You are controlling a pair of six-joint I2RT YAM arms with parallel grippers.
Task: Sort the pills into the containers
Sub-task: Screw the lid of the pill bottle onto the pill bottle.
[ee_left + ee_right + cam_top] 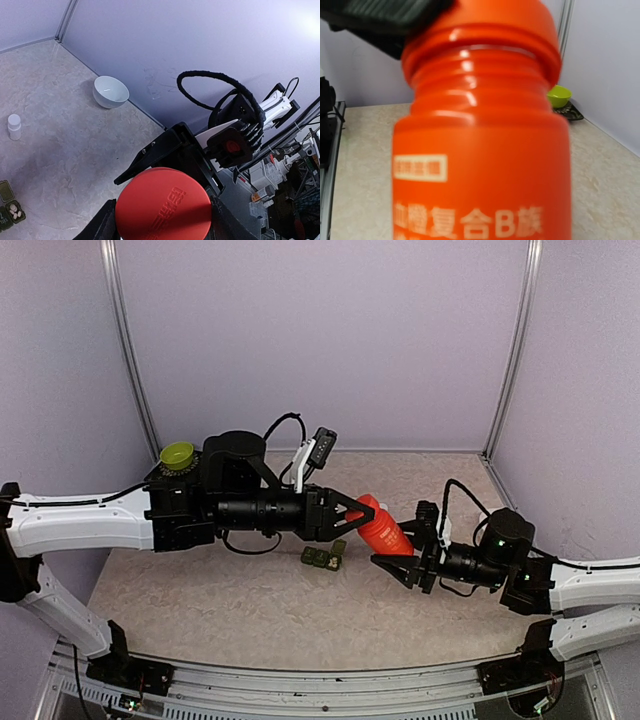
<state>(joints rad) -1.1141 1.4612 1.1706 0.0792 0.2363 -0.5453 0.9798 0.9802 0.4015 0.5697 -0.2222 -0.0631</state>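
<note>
Above mid-bench, both arms share the red bottle: left gripper clamped on its cap, right gripper clamped round the body. Containers sit near bench centre, just beside the bottle. Prob. uncapping: R holds firm, L twists along cap axis, mouth kept up so nothing spills.
</note>
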